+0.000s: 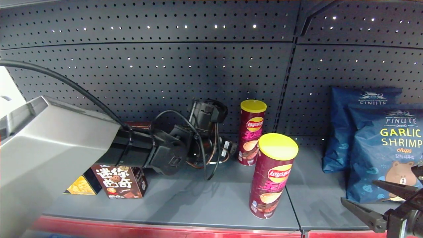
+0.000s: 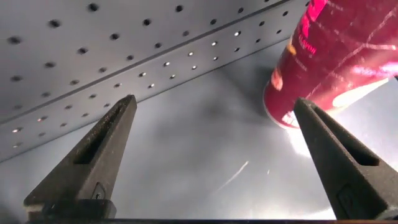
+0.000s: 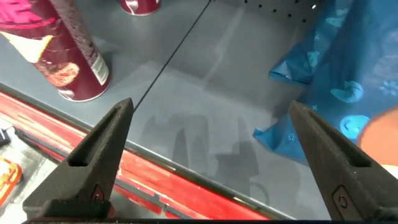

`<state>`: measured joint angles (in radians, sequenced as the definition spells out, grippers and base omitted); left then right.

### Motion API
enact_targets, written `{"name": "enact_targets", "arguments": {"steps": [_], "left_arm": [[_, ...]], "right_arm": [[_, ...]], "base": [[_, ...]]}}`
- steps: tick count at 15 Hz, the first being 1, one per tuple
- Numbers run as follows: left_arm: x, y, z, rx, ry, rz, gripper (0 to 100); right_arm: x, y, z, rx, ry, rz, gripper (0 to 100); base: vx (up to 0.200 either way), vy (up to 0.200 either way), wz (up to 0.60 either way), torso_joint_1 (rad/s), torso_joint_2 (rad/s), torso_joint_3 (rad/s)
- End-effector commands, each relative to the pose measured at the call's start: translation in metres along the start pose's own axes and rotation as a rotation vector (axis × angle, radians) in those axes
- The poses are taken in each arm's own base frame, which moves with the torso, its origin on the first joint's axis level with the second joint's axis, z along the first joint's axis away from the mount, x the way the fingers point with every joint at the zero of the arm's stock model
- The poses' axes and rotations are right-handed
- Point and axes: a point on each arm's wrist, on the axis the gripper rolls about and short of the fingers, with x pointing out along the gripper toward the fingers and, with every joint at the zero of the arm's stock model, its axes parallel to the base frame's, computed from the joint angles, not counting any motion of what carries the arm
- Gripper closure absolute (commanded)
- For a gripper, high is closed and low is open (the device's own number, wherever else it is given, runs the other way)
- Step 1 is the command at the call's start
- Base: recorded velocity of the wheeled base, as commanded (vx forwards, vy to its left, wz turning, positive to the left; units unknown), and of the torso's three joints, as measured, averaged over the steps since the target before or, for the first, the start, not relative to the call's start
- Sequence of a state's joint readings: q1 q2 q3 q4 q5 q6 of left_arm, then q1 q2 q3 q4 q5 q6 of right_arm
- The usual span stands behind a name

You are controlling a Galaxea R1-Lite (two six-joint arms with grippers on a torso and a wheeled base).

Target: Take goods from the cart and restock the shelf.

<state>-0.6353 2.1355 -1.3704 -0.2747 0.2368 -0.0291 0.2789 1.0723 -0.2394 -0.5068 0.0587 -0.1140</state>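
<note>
Where the head view looks down onto the shelf [image 1: 198, 201], two maroon chip cans with yellow lids stand upright just right of centre. The rear can [image 1: 251, 132] is close to the perforated back panel [image 1: 165, 76], and the front can [image 1: 272, 175] is near the shelf's red front strip [image 1: 132, 228]. The left arm [image 1: 142, 152] enters from the left edge and ends just beside the rear can; here its wrist hides the left jaws. A brown biscuit box [image 1: 120, 181] and a yellow box [image 1: 81, 185] stand under the arm at lower left. Two blue chip bags, the front bag [image 1: 386, 148] and the back bag [image 1: 347, 125], lean at the right edge. The right jaws sit in the lower right corner, spread apart and empty, before the front bag.

In the left wrist view, the left jaws stand wide open above the shelf floor [image 2: 205, 155], with nothing between them. The rear can [image 2: 329, 56] stands just beside one tip; whether they touch cannot be told. The back panel [image 2: 93, 50] lies beyond.

In the right wrist view, the right jaws are likewise wide open and hold nothing. The front can [image 3: 62, 50] stands beyond one jaw, a blue bag [image 3: 348, 81] lies beyond the other, and bare shelf [image 3: 205, 93] shows between them. The red strip [image 3: 155, 174] runs beneath the jaws.
</note>
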Motion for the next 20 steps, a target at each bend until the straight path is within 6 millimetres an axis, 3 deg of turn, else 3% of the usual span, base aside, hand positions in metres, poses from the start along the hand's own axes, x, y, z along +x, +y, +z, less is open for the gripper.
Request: {"name": "enact_targets", "arguments": {"steps": [1,6,13,20], "left_arm": [[-0.019,0.006,0.006,-0.007,-0.017,0.005,0],[-0.025,0.008,0.003,-0.001,-0.007,0.008,0],[-0.026,0.01,0.002,0.003,-0.005,0.011,0],[-0.025,0.011,0.003,0.001,-0.008,0.014,0]], "right_arm": [[0.017,0.001,-0.003,-0.004,0.079,0.003,0],[0.044,0.01,-0.005,-0.033,0.194,0.001,0],[0.086,0.029,0.02,-0.074,0.216,0.037,0],[0.096,0.047,0.018,-0.108,0.238,0.105,0]], "base": [[0.0,0.0,0.0,0.0,0.0,0.0],[0.0,0.0,0.0,0.0,0.0,0.0],[0.0,0.0,0.0,0.0,0.0,0.0],[0.0,0.0,0.0,0.0,0.0,0.0]]}}
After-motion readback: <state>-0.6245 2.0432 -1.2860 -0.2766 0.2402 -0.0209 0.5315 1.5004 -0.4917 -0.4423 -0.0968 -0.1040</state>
